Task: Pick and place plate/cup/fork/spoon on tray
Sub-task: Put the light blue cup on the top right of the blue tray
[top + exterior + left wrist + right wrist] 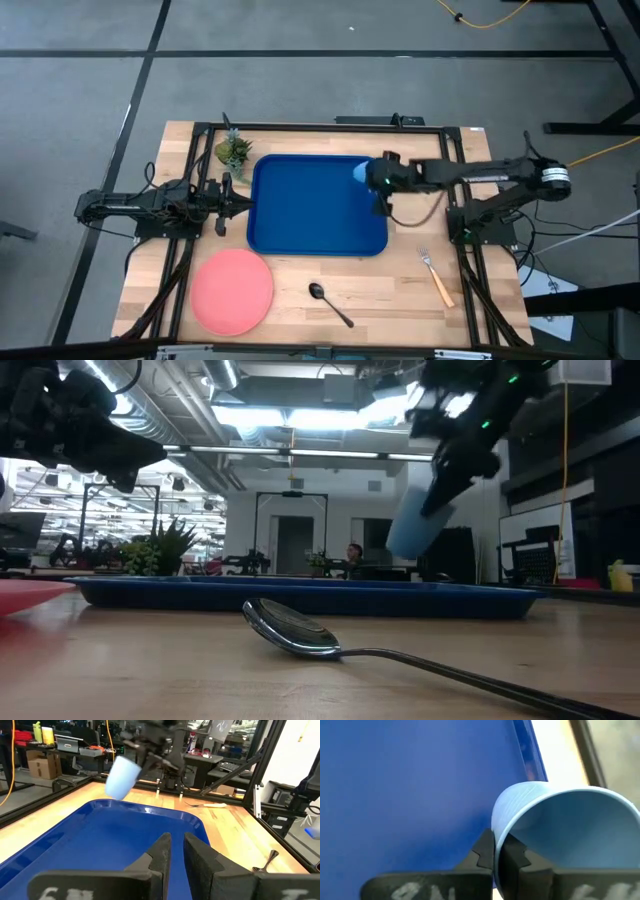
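My right gripper (372,178) is shut on the light-blue cup (413,523) and holds it in the air over the far right part of the deep-blue tray (315,205). The cup also shows in the left wrist view (122,778) and the right wrist view (555,825). My left gripper (243,204) hovers at the tray's left rim, its fingers nearly closed and empty. The salmon-pink plate (232,291) lies flat on the table near the front left. The dark spoon (330,303) lies on the table in front of the tray. The tan-handled fork (436,277) lies at the front right. My right gripper pinches the cup's wall at the rim (496,836), one finger inside the cup and one outside. The fingers come slanting down from the table's right. The cup hangs tilted below the fingers, lifted clear of the tray.
A small green plant (233,152) stands at the table's far left, beside the tray's corner. Black frame rails (190,220) run along the left and right sides of the table. Bare wood lies between the plate, spoon and fork.
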Motion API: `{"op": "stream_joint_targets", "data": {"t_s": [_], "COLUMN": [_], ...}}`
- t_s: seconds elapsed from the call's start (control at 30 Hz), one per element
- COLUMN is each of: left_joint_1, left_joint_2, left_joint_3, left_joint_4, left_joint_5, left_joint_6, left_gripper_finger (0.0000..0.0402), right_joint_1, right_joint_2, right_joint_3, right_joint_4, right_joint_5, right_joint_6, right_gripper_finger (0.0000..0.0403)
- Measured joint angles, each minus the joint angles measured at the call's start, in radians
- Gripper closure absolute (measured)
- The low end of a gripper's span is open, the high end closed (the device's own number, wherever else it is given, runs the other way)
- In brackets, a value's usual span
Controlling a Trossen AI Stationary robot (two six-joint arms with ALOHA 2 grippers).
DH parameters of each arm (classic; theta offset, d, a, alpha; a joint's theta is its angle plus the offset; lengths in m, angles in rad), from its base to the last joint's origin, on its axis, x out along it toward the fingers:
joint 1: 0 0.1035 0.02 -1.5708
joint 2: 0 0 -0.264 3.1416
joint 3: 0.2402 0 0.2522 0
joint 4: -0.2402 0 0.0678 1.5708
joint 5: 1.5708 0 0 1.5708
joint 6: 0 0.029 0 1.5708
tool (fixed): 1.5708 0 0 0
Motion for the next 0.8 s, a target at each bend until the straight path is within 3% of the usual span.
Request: {"op": "stream_joint_targets", "data": {"t_s": [0.13,0.33,0.8], "left_joint_1": [0.000,0.000,0.000], "left_joint_2": [0.000,0.000,0.000], "left_joint_3": [0.000,0.000,0.000], "left_joint_4": [0.000,0.000,0.000], "left_joint_5": [0.000,0.000,0.000], "left_joint_6": [0.000,0.000,0.000], "left_gripper_finger": [0.0357,0.0357,0.0357], "right_joint_1": [-0.068,-0.067,-0.048], "right_joint_2": [0.115,0.234,0.245], "right_joint_3": [0.103,0.248,0.227], "right_joint_4": [-0.088,-0.305,-0.229], "right_joint_5": [-0.093,-0.103,-0.161], "right_joint_6": [-0.003,0.000,-0.021], "right_gripper_finger": [0.0397,0.0396,0.0385]}}
